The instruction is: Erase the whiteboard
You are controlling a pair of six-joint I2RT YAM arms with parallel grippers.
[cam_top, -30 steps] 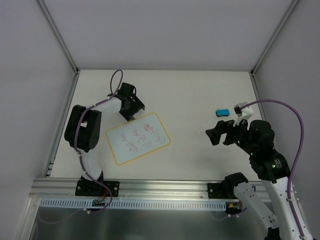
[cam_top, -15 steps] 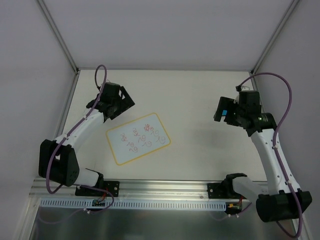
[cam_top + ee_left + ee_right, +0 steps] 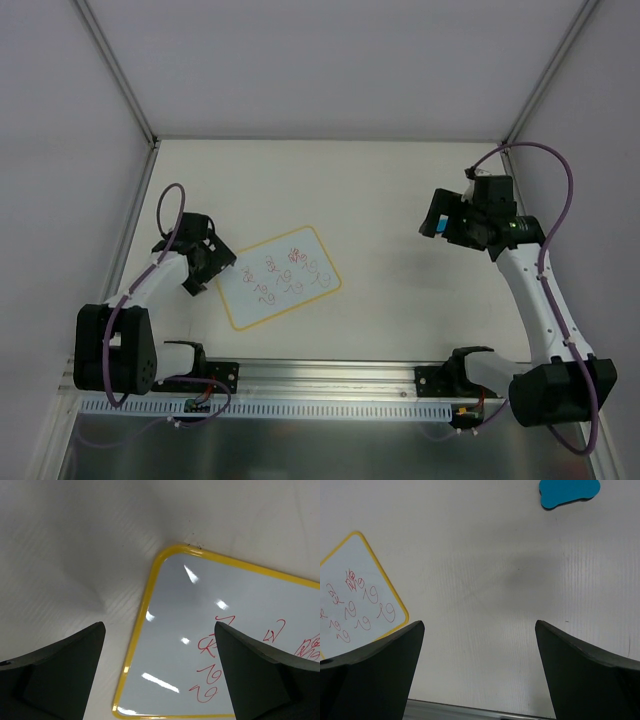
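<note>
The whiteboard, white with a yellow rim and red scribbles, lies flat left of the table's middle. My left gripper is open and empty, low over the board's left corner. In the left wrist view the whiteboard fills the gap between the open fingers. My right gripper is open and empty, held above the table at the right. The blue eraser lies beyond it on the table. In the top view the right gripper mostly hides the eraser. The whiteboard also shows at the left of the right wrist view.
Grey walls with metal corner posts enclose the white table. An aluminium rail runs along the near edge, with both arm bases on it. Bare table lies under the right gripper.
My left gripper has swung from behind the whiteboard round to its left corner. My right arm has brought its gripper lower over the table.
</note>
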